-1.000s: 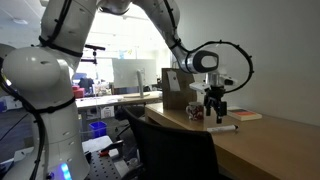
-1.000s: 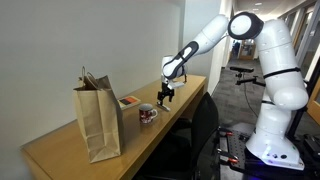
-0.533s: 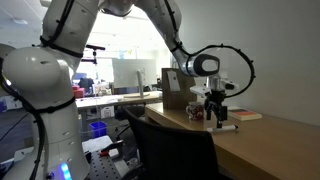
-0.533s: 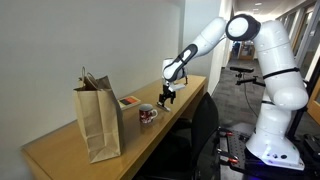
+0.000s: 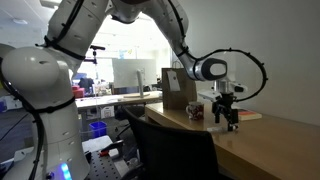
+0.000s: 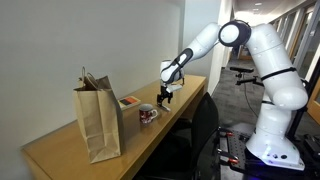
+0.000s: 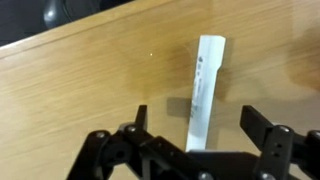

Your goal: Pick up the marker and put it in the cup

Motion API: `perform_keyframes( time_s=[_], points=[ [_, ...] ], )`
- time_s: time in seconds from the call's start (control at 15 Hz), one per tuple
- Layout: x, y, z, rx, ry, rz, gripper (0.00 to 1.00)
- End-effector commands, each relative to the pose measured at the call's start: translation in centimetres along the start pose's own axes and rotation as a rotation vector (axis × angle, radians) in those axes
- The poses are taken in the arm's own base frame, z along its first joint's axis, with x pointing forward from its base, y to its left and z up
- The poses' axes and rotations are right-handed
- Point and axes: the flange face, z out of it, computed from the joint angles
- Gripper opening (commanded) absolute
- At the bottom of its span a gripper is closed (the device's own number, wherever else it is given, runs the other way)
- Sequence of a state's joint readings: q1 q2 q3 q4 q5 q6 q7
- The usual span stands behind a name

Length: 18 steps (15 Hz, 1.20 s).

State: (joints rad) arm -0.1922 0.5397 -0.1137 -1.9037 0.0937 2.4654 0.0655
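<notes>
The tool (image 7: 197,120) hangs just above the table (image 7: 80,90), spread wide and holding nothing. The marker (image 7: 206,85) lies flat on the wood between its two fingers (untouched by either). The cup (image 6: 147,114) stands nearby, beside a paper bag (image 6: 98,122).

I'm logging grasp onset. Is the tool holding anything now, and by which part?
Nothing is held. In the wrist view the tool is open, its fingers apart on either side of the marker, which lies on the wooden table.

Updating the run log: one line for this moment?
phase: pre-grasp | end effector: open, over marker | marker: flat on table, ungrasped | cup: apart
</notes>
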Motion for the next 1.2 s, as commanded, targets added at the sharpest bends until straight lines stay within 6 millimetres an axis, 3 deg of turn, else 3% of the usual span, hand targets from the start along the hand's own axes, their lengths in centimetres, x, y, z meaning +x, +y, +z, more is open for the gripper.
perform_keyframes(
  time_s=[0.0,0.13,0.4,0.73,1.13],
  points=[
    [2.3,-0.2,0.0,-0.019,-0.003,-0.020,0.74],
    [3.5,-0.2,0.5,-0.015,-0.015,-0.018,0.70],
    [5.0,0.2,1.8,-0.021,-0.051,-0.016,0.38],
    [5.5,-0.2,0.9,-0.033,-0.050,-0.030,0.01],
    [4.1,-3.2,-1.1,-0.032,0.049,-0.089,0.06]
  ],
)
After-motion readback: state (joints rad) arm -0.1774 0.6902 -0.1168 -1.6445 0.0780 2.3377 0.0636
